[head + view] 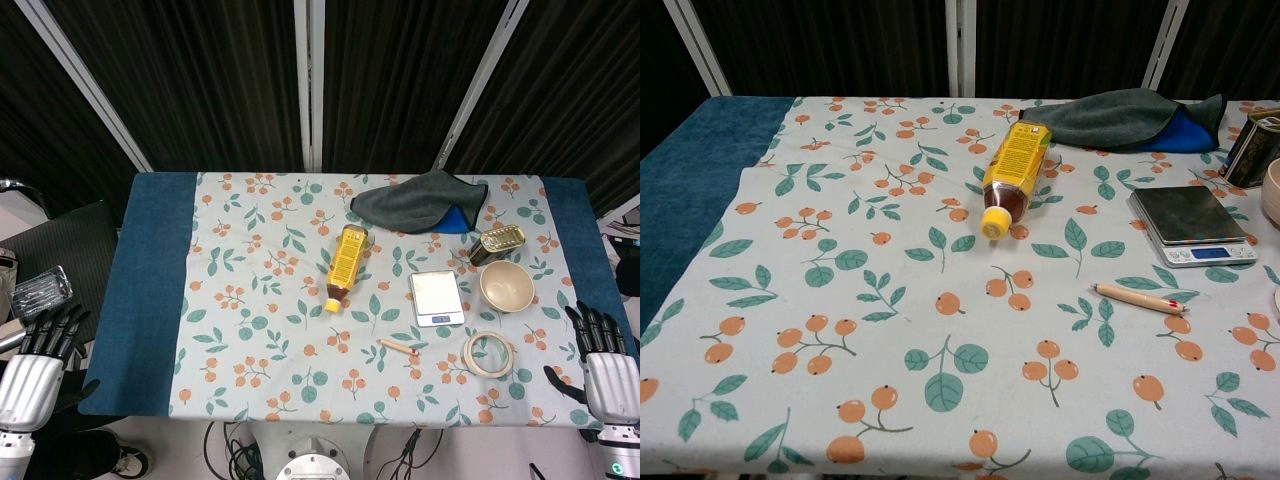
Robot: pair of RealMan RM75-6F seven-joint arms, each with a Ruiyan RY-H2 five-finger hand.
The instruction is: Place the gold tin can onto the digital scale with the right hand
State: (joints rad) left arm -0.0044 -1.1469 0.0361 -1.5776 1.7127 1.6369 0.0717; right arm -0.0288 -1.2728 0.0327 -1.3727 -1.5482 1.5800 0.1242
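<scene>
The gold tin can (pixel 498 243) stands upright on the floral cloth at the right, just behind a cream bowl; the chest view catches its side at the right edge as the tin can (pixel 1254 150). The digital scale (pixel 436 297) lies flat to the can's front left, its platform bare, and appears in the chest view as the scale (pixel 1191 224). My right hand (pixel 604 365) hovers off the table's front right corner, fingers apart, holding nothing. My left hand (pixel 38 360) hangs off the front left edge, fingers apart and empty. Neither hand shows in the chest view.
A cream bowl (pixel 505 286) sits right of the scale. A yellow bottle (pixel 343 266) lies on its side mid-table. A grey and blue cloth (pixel 422 201) is bunched at the back. A tape ring (pixel 490 353) and a pen (pixel 400 347) lie near the front.
</scene>
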